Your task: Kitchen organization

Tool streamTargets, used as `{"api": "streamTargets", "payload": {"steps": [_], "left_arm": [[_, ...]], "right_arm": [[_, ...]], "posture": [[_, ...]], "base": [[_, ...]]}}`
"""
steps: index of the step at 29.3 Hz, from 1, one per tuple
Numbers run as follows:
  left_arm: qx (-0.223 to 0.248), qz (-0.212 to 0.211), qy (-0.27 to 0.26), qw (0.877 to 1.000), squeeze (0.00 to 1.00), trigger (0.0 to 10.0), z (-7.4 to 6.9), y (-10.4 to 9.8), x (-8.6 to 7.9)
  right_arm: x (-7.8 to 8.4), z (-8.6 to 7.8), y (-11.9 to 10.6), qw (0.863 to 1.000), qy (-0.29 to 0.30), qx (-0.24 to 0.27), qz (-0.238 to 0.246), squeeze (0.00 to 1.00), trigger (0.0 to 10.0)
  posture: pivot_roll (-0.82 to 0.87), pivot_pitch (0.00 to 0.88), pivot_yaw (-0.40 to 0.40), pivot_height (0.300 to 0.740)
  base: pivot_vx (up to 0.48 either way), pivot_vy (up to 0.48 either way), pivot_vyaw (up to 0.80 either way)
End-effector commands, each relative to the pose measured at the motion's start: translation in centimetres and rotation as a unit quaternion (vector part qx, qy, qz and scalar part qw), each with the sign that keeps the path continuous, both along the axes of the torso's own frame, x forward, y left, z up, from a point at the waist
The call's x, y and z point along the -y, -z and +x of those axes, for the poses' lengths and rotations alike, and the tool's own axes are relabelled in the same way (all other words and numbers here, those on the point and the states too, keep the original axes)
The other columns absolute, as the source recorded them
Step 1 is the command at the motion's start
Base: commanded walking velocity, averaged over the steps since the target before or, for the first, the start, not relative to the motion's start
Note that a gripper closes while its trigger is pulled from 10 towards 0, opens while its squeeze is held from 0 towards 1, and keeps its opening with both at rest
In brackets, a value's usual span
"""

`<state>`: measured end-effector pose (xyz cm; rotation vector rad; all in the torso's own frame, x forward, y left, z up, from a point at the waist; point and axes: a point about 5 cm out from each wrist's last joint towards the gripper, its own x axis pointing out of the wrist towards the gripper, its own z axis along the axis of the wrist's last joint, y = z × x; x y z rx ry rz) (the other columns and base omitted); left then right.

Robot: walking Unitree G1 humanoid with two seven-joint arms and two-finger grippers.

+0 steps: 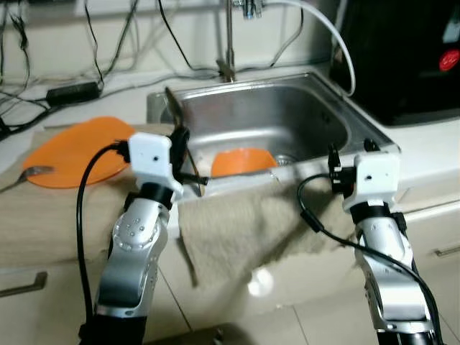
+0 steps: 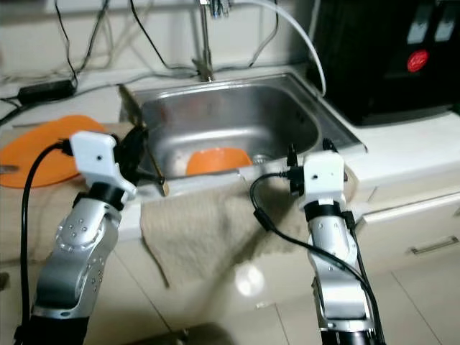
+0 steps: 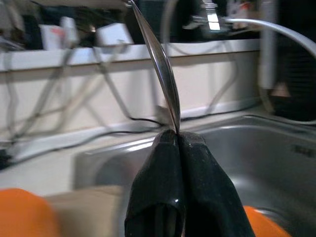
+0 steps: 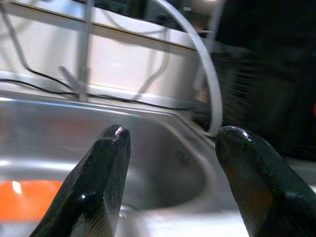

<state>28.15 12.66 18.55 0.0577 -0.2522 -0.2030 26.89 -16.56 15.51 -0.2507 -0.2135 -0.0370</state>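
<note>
My left gripper [image 3: 177, 136] is shut on a thin metal utensil [image 3: 160, 59] whose curved blade rises above the fingertips. It hovers over the left rim of the steel sink [image 1: 316, 108], and the utensil [image 2: 152, 172] slants across that rim. An orange plate [image 1: 243, 159] lies in the sink basin. A second orange plate [image 1: 83, 151] rests on the counter to the left, with a fork [image 1: 29, 174] at its near edge. My right gripper [image 4: 173, 133] is open and holds nothing, level with the sink's front right corner.
A beige towel [image 1: 244, 223] hangs over the counter front below the sink. The tap [image 1: 230, 43] and a white hose [image 1: 338, 43] rise behind the basin. A black appliance [image 1: 402, 57] stands at the right. Cables and a power adapter [image 1: 72, 92] lie at the back left.
</note>
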Motion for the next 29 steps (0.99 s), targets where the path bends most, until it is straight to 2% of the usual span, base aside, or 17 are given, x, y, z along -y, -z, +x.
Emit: {"api": "streamTargets", "payload": {"steps": [1,9,16,24,26,29], "left_arm": [[-0.012,0.012,-0.009,1.0,0.0,10.0,0.3,0.3,-0.7],[-0.016,0.024,0.007,1.0,0.0,10.0,1.0,-0.1,-0.2],[-0.017,0.049,0.011,0.999,0.0,10.0,1.8,-0.6,-0.5],[-0.019,0.053,0.03,0.998,0.0,10.0,2.2,-0.9,-0.3],[-0.018,0.044,0.047,0.998,0.0,10.0,2.2,-1.2,0.0],[-0.016,0.035,0.058,0.998,0.0,10.0,2.2,-1.7,0.0]], "right_arm": [[-1.0,0.4,-0.1,1.0,-0.018,-0.003,0.011,0.0,10.0],[-1.8,0.5,0.3,0.999,-0.03,-0.012,0.026,0.0,10.0],[-2.7,0.6,0.1,0.997,-0.039,-0.019,0.067,0.0,10.0],[-2.7,1.2,0.8,0.996,-0.029,-0.04,0.076,0.0,10.0],[-3.1,1.9,0.9,0.989,-0.044,-0.065,0.129,0.0,10.0],[-3.7,2.7,0.8,0.97,-0.078,-0.094,0.211,0.0,10.0]], "posture": [[0.03,0.0,0.046,0.74],[0.03,0.0,0.061,0.74],[0.03,0.0,0.084,0.74],[0.03,0.0,0.095,0.74],[0.03,0.0,0.095,0.74],[0.04,0.0,0.091,0.74]], "base": [[0.454,0.0,0.0],[0.444,0.0,0.0],[0.0,0.0,0.0],[0.0,0.0,0.0],[0.0,0.0,0.0],[0.0,0.0,0.0]]}}
